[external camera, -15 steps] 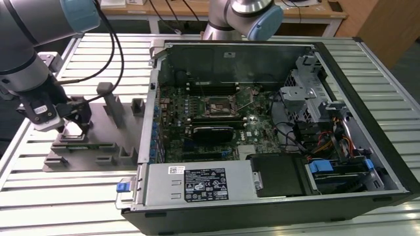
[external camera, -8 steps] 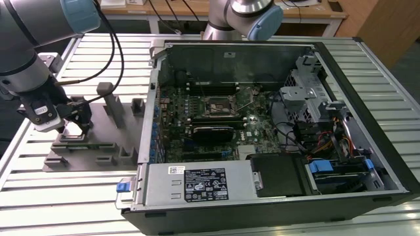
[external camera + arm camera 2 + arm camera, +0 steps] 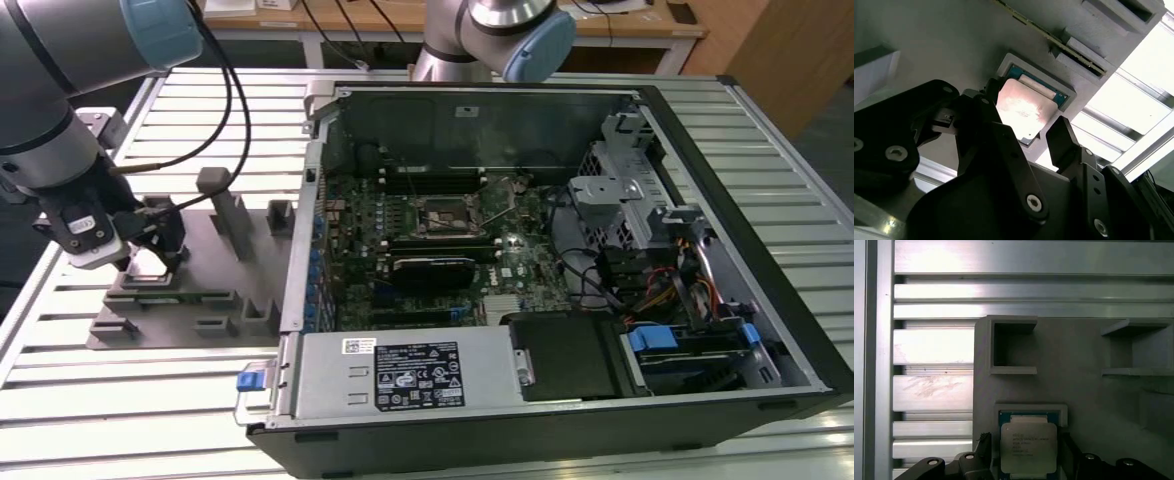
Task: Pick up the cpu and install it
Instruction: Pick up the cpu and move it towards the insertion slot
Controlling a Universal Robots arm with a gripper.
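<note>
- Gripper (image 3: 147, 262) is parked low over the one grey fixture plate (image 3: 160, 338) at the exterior view's left, well apart from the single computer case (image 3: 767, 230).
- Both wrist views show its two fingers (image 3: 1064, 142) spread wide, one on each side of the chip. Nothing is clamped, and I can't tell if either one is actually touching an edge.
- Just one cpu (image 3: 1028, 447), lying flat with its silver top up in a square framed recess on that plate, so not picked up yet.
- Two open-sided box pockets (image 3: 1014, 345) stand on the same plate near the cpu's recess in the first wrist view.
- Case is lying on its side with the panel off: one motherboard (image 3: 350, 205), one black socket (image 3: 441, 215) around its middle, and one silver labelled box (image 3: 400, 375) along the near edge.
- Everything sits on a slatted aluminium table (image 3: 200, 110).
- Two blue joint caps (image 3: 541, 45) show up top in the exterior view.
</note>
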